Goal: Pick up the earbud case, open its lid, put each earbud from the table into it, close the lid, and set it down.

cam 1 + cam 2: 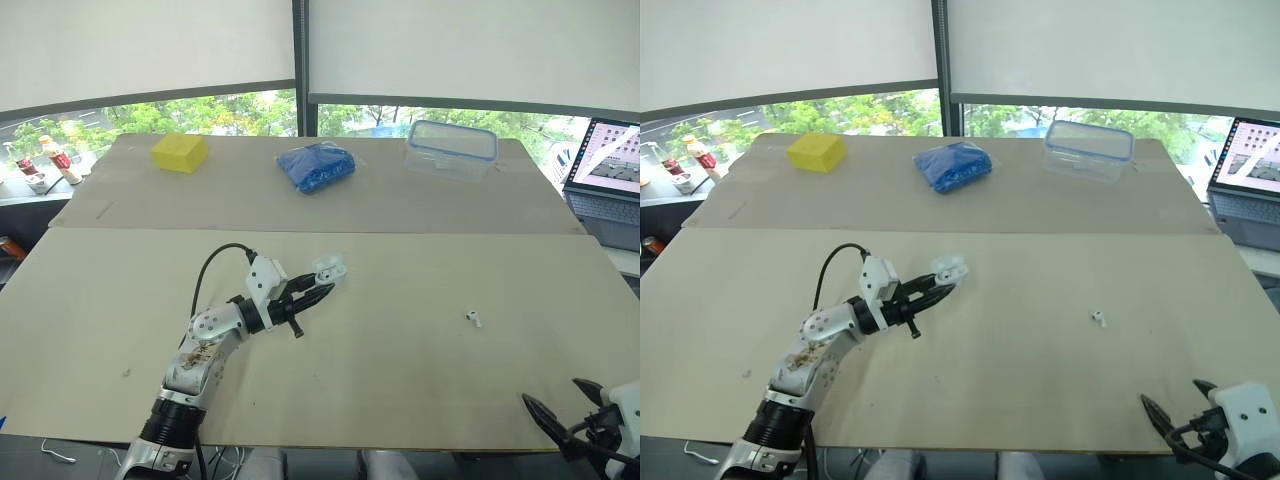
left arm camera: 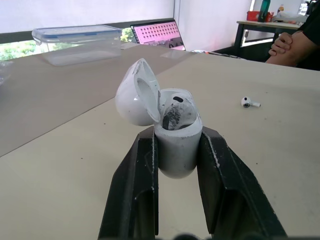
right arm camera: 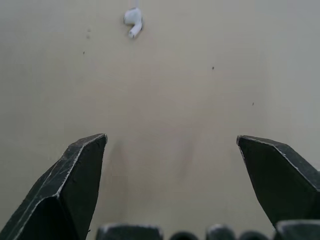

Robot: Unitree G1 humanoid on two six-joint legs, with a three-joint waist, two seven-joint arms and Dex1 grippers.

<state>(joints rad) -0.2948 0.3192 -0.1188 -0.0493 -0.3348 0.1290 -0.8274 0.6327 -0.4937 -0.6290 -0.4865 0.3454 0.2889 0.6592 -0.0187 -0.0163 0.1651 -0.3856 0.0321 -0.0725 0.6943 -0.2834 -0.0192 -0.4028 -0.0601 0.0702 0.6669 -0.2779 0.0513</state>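
Working over a wide pale bench (image 1: 400, 380), with the clutter parked along its far edge, out of the way of the job: a laptop (image 1: 610, 170) just beyond the right edge, a clear lidded container (image 1: 451, 149), a blue bag (image 1: 316, 166), and a yellow block (image 1: 180, 152) toward the far-left corner. Clenching the left tool (image 1: 322, 285) on the body of the earbud case (image 2: 177, 135), lifted off the bench left of its middle. Gripping low on the shell, leaving the lid (image 2: 137, 92) free and hinged open. Turning the case mouth upward, probably presenting the empty socket for loading. Hovering the right tool (image 3: 171, 140) released, fingers spread wide, by the near-right corner. Aiming it at a single white earbud (image 3: 133, 20) lying loose on the bench nearer the right edge, well apart from the case. Judging the fetching of that earbud to be the step in hand. Unable to tell of a second earbud already inside the case.
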